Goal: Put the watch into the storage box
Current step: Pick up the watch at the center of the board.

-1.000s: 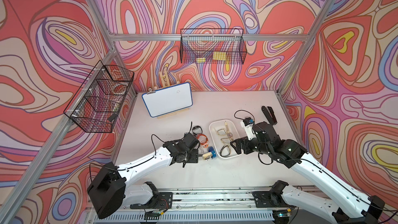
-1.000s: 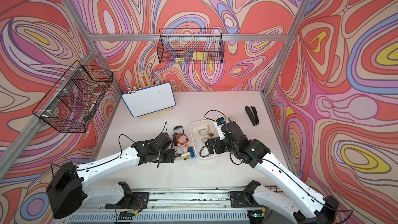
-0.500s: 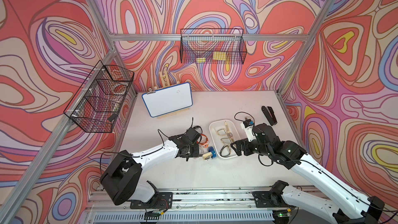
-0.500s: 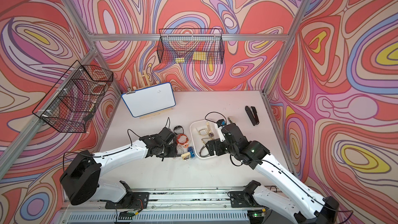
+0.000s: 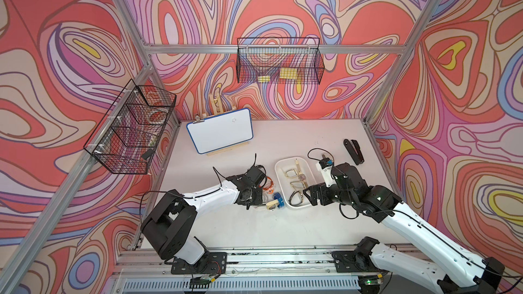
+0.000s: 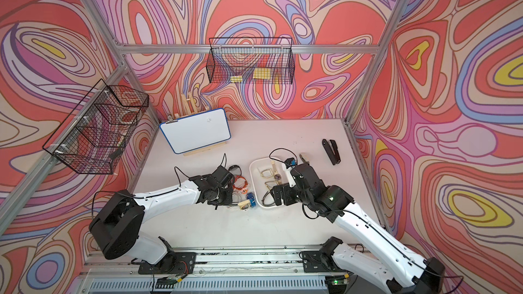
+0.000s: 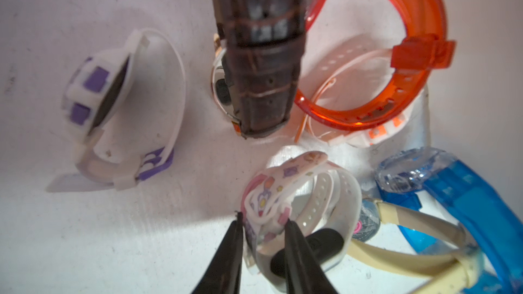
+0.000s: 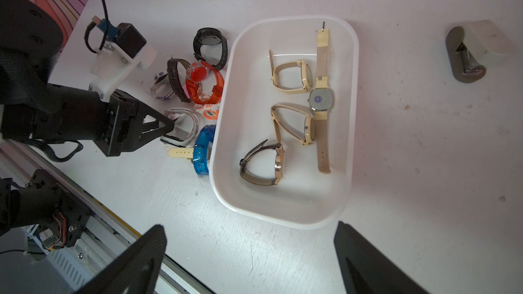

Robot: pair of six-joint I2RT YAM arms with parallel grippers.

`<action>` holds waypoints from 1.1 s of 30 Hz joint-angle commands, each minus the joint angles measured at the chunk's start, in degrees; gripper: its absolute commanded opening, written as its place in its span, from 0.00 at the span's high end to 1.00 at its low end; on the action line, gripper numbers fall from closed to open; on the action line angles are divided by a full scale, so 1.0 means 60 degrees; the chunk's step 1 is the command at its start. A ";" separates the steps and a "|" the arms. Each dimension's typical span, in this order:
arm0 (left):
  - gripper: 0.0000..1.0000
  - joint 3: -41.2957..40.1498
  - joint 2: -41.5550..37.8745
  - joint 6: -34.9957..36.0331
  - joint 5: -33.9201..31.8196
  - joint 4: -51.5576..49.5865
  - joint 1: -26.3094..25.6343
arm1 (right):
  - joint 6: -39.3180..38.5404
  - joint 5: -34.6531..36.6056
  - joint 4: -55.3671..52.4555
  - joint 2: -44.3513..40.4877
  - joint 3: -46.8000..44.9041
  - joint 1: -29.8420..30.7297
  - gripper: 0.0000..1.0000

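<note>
The white storage box point(image 8: 226, 125) lies on the table, in both top views too point(image 5: 308, 165) point(image 6: 254, 171), with several tan-strapped watches point(image 8: 294, 77) in it. To its left is a heap of loose watches. My left gripper point(image 7: 263, 219) is down in that heap, jaws closing on the strap of a white watch with pastel prints point(image 7: 283, 182); the right wrist view shows the same. My right gripper point(image 8: 249, 227) hangs open over the box's near end with nothing between its fingers point(image 5: 306, 197).
Around the printed watch lie an orange see-through watch point(image 7: 396, 80), a brown leather one point(image 7: 263, 66), a white-and-purple one point(image 7: 113, 103), a blue one point(image 7: 452, 193) and a black one point(image 8: 209, 43). A whiteboard point(image 5: 219, 130) stands at the back, a stapler point(image 5: 353, 151) at the right.
My left arm has reached further into the heap and its jaws have narrowed from wide apart onto the printed white watch. The right arm has barely moved and stays open.
</note>
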 commanded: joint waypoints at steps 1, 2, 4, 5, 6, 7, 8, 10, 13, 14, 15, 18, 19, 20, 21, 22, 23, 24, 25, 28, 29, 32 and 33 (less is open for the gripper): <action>0.76 0.0261 0.0043 0.0193 -0.0046 -0.0144 0.0053 | 0.0048 -0.0014 0.0083 -0.0142 -0.0148 0.0032 0.02; 0.78 0.0241 -0.0040 0.0207 -0.0037 -0.0171 0.0053 | 0.0053 0.0003 0.0104 -0.0148 -0.0140 0.0030 0.02; 0.84 0.0264 -0.0180 0.0245 0.0008 -0.0254 0.0055 | 0.0051 0.0040 0.0120 -0.0144 -0.0146 0.0031 0.02; 0.86 0.0275 -0.0224 0.0273 0.0023 -0.0317 0.0050 | 0.0057 0.0040 0.0134 -0.0147 -0.0148 0.0032 0.02; 0.88 0.0301 -0.0288 0.0306 0.0059 -0.0395 0.0054 | 0.0048 0.0033 0.0149 -0.0148 -0.0140 0.0033 0.02; 0.89 0.0308 -0.0357 0.0335 0.0091 -0.0465 0.0054 | 0.0046 0.0040 0.0160 -0.0150 -0.0140 0.0031 0.02; 0.89 0.0306 -0.0434 0.0353 0.0114 -0.0521 0.0052 | 0.0045 0.0046 0.0176 -0.0136 -0.0147 0.0035 0.02; 0.89 0.0292 -0.0600 0.0407 0.0110 -0.0647 0.0044 | 0.0021 0.0063 0.0186 -0.0117 -0.0159 0.0035 0.02; 0.88 0.0272 -0.0730 0.0507 0.0110 -0.0829 0.0053 | 0.0026 0.0084 0.0222 -0.0076 -0.0177 0.0032 0.02; 0.89 0.0273 -0.0743 0.0540 0.0162 -0.0884 0.0053 | 0.0030 0.0073 0.0235 -0.0053 -0.0185 0.0031 0.02; 0.88 0.0293 -0.0756 0.0572 0.0194 -0.0946 0.0051 | 0.0027 0.0055 0.0246 -0.0039 -0.0185 0.0031 0.02; 0.87 0.0258 -0.0839 0.0649 0.0275 -0.1066 0.0053 | 0.0030 -0.0004 0.0266 -0.0003 -0.0206 0.0031 0.02; 0.86 0.0246 -0.0860 0.0689 0.0274 -0.1116 0.0052 | 0.0022 -0.0014 0.0267 -0.0003 -0.0206 0.0031 0.02; 0.86 0.0231 -0.0862 0.0766 0.0257 -0.1201 0.0051 | 0.0026 -0.0017 0.0267 -0.0003 -0.0188 0.0039 0.02; 0.86 0.0215 -0.0849 0.0816 0.0238 -0.1292 0.0043 | 0.0025 -0.0058 0.0278 0.0019 -0.0192 0.0031 0.02; 0.87 0.0190 -0.0833 0.0860 0.0225 -0.1356 0.0052 | 0.0031 -0.0083 0.0281 0.0019 -0.0192 0.0031 0.02; 0.87 0.0151 -0.0833 0.0875 0.0204 -0.1439 0.0043 | 0.0029 -0.0125 0.0294 0.0026 -0.0192 0.0031 0.02; 0.87 0.0128 -0.0858 0.0910 0.0195 -0.1498 0.0050 | 0.0014 -0.0142 0.0292 0.0048 -0.0184 0.0032 0.02; 0.88 0.0096 -0.0911 0.0921 0.0175 -0.1554 0.0042 | 0.0004 -0.0156 0.0291 0.0062 -0.0166 0.0031 0.02; 0.90 -0.0013 -0.1322 0.0888 0.0091 -0.1697 0.0052 | 0.0031 -0.0189 0.0310 0.0099 -0.0177 0.0027 0.02; 0.91 0.0011 -0.1462 0.0895 0.0056 -0.1808 0.0048 | 0.0026 -0.0193 0.0324 0.0111 -0.0192 0.0031 0.02; 0.93 0.0205 -0.1769 0.0985 0.0059 -0.2236 0.0047 | 0.0004 -0.0183 0.0404 0.0131 -0.0234 0.0032 0.02; 0.93 0.0286 -0.1852 0.1019 0.0080 -0.2366 0.0040 | 0.0034 -0.0160 0.0426 0.0151 -0.0243 0.0031 0.02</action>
